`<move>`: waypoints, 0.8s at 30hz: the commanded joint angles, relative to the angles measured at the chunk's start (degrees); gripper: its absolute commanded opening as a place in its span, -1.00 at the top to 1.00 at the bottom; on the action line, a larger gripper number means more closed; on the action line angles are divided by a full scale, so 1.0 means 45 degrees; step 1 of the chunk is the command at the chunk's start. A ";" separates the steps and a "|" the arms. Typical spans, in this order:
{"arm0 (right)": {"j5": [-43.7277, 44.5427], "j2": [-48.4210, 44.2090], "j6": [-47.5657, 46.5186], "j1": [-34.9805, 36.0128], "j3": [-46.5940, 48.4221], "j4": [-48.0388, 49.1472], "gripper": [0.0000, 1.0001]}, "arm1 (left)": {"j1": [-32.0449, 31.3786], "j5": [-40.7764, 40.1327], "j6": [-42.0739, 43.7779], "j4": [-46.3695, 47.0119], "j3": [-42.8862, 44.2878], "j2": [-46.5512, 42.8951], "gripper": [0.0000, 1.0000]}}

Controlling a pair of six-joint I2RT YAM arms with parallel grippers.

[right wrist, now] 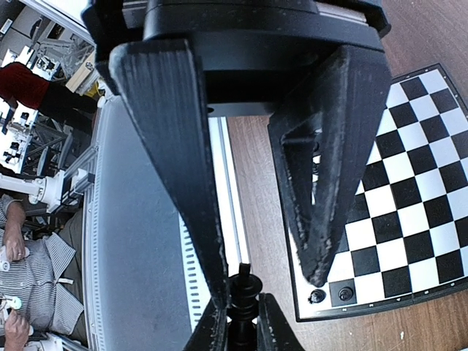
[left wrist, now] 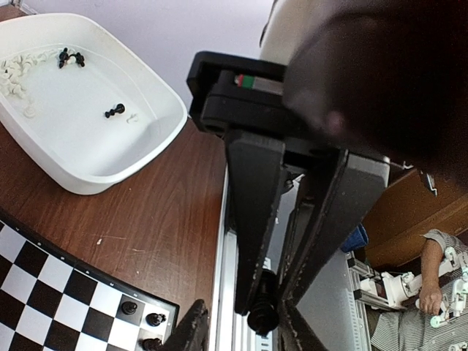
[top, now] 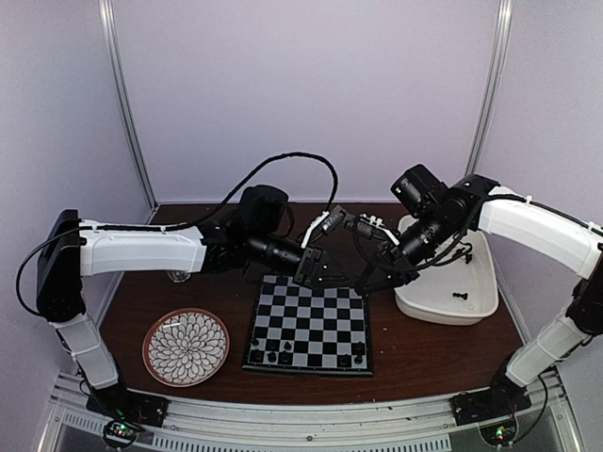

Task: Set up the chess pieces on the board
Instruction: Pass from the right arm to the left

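Observation:
The board (top: 308, 325) lies at the table's middle, with several black chess pieces (top: 273, 356) on its near rows. Both grippers meet tip to tip above its far right corner. My right gripper (right wrist: 245, 330) (top: 363, 282) is shut on a black chess piece with a knobbed top (right wrist: 245, 291) (left wrist: 263, 316). My left gripper (left wrist: 241, 333) (right wrist: 267, 287) (top: 332, 276) is open, its fingers straddling that piece. One left finger (right wrist: 212, 256) lies close beside the piece and the other stands well off. More board pieces (left wrist: 129, 308) (right wrist: 346, 294) show in the wrist views.
A white tub (top: 471, 306) (left wrist: 168, 124) at the right holds loose white pieces (left wrist: 14, 73) and a few black ones (left wrist: 113, 111). A round flower-patterned plate (top: 186, 347) sits left of the board. The metal rail (top: 301, 419) runs along the near edge.

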 commanded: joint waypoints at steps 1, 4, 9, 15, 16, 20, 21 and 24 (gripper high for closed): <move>-0.0018 -0.0236 0.0287 -0.0146 0.0127 0.0784 0.71 | -0.0345 0.0144 -0.0085 0.1105 -0.0118 -0.0109 0.38; -0.0061 -0.0201 0.0308 -0.0154 0.0157 0.0795 0.71 | -0.0355 0.0155 -0.0115 0.1131 -0.0125 -0.0079 0.43; -0.0015 -0.0176 0.0318 -0.0146 0.0143 0.0848 0.71 | -0.0340 0.0521 -0.0063 0.1051 0.0028 0.0049 0.66; 0.0321 -0.0147 0.0400 -0.0161 0.0111 0.1033 0.69 | -0.0355 0.0897 0.0034 0.0527 0.0258 0.0194 0.87; 0.0394 -0.0114 0.0413 -0.0161 0.0122 0.1057 0.68 | -0.0346 0.0897 0.0050 0.0492 0.0260 0.0196 0.89; 0.0516 -0.0066 0.0261 -0.0210 0.0210 0.0830 0.36 | -0.0336 0.0662 0.0256 0.0132 0.0330 0.0047 0.96; 0.0506 -0.0125 0.0103 -0.0289 0.0281 0.0624 0.30 | -0.0331 0.0460 0.0459 -0.0175 0.0364 -0.0064 0.96; 0.0254 -0.0448 -0.0514 -0.0974 0.0575 -0.0263 0.17 | -0.0336 -0.0388 0.1664 -0.1859 0.0585 -0.0494 0.97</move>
